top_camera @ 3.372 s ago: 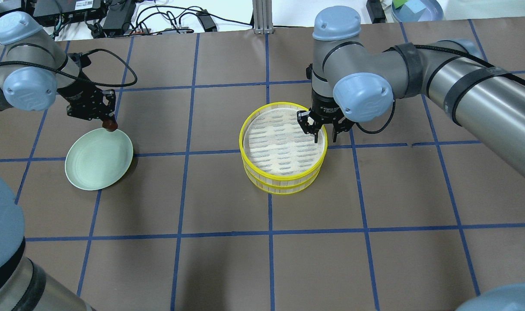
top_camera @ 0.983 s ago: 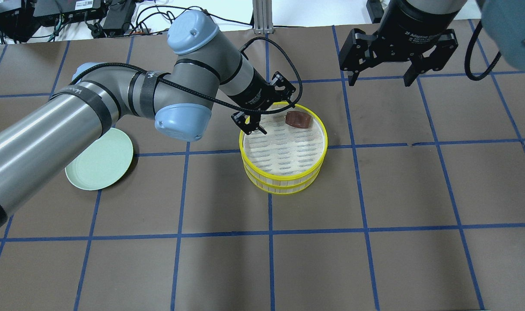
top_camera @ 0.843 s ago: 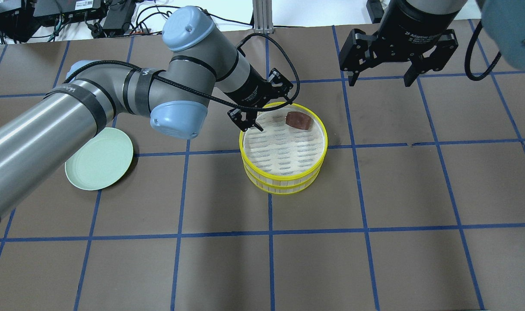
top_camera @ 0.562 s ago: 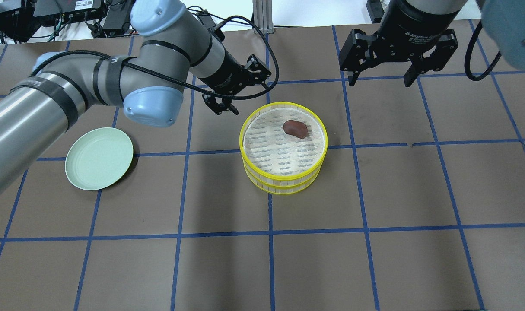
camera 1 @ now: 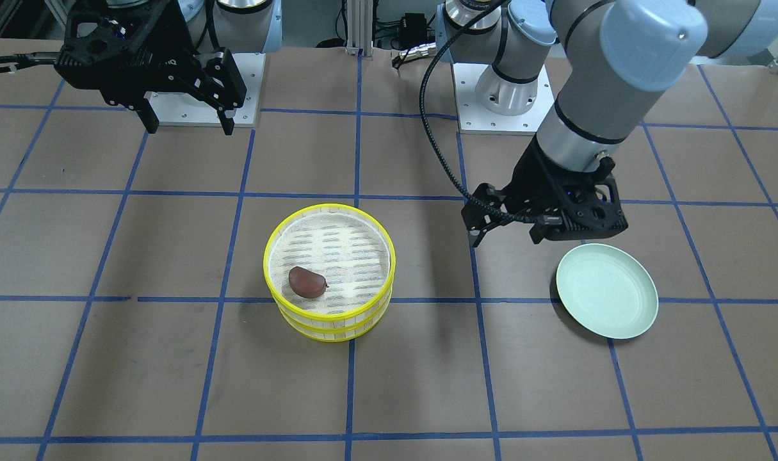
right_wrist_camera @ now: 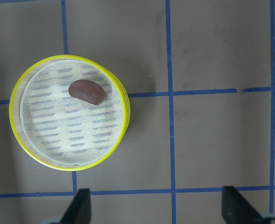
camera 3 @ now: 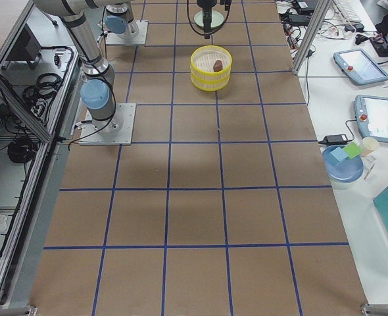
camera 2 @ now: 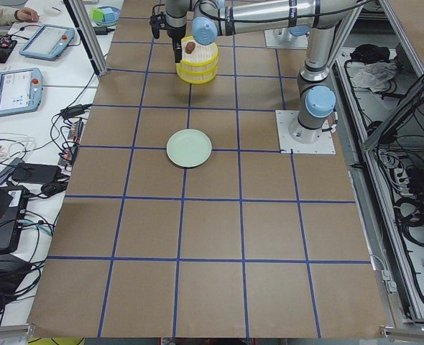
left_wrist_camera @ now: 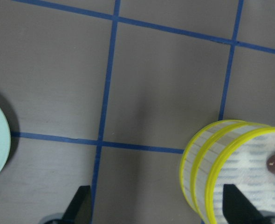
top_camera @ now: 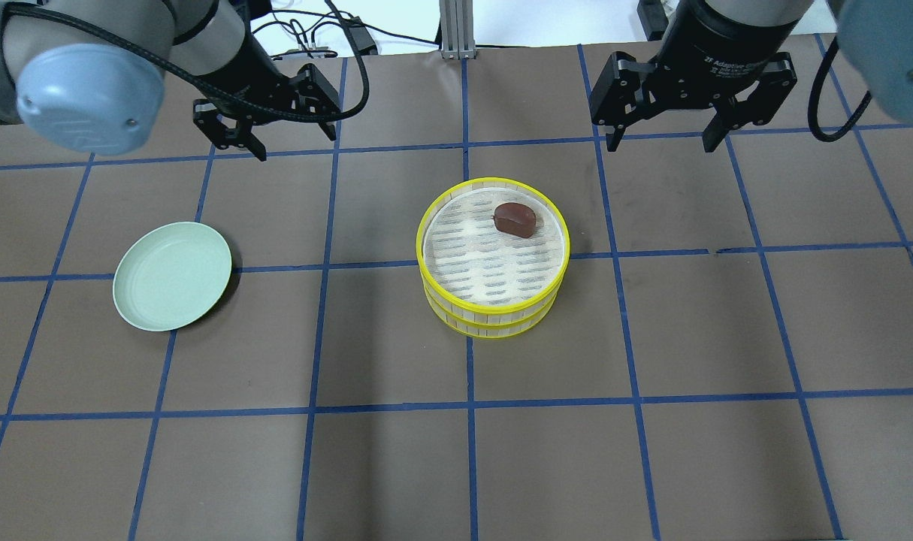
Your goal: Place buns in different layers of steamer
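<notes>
Withdrawn toward pale green plate: left gripper, jaws spread, empty | brown bun delivered to top steamer layer | right gripper held off, jaws spread, leaving stack unobstructed.

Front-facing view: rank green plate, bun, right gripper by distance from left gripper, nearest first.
1. Green plate, just beside the left gripper.
2. Bun, in the top steamer layer, mid-table.
3. Right gripper, over the table's opposite side.

Silver-grey tubular left arm and right arm, pale blue joint caps, looping black cable, black left end effector and right end effector.
</notes>
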Robot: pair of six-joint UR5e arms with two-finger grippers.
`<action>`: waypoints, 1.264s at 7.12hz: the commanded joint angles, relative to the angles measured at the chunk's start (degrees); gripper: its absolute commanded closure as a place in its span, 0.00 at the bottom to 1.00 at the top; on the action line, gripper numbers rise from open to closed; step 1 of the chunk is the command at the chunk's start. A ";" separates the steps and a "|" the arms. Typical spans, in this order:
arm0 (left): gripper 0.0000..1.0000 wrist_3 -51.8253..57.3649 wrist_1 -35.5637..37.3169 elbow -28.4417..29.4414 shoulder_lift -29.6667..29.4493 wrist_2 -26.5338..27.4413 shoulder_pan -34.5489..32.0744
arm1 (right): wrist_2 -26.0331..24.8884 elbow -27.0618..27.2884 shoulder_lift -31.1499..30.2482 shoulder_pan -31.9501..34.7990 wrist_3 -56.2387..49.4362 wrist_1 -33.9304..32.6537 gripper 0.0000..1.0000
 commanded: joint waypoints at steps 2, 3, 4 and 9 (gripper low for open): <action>0.00 6.20 -8.40 -0.10 7.33 5.63 2.73 | 0.02 0.21 -0.24 0.04 0.00 0.12 0.00; 0.00 6.29 -8.49 -0.36 8.22 8.68 2.64 | 0.02 0.21 -0.24 0.04 0.00 0.12 0.00; 0.00 6.81 -8.41 -0.54 8.40 8.36 3.16 | 0.11 0.21 -0.24 0.04 0.00 -0.05 0.00; 0.00 7.43 -8.14 0.16 8.85 8.46 4.13 | 0.11 0.21 -0.24 0.04 0.00 -0.05 0.00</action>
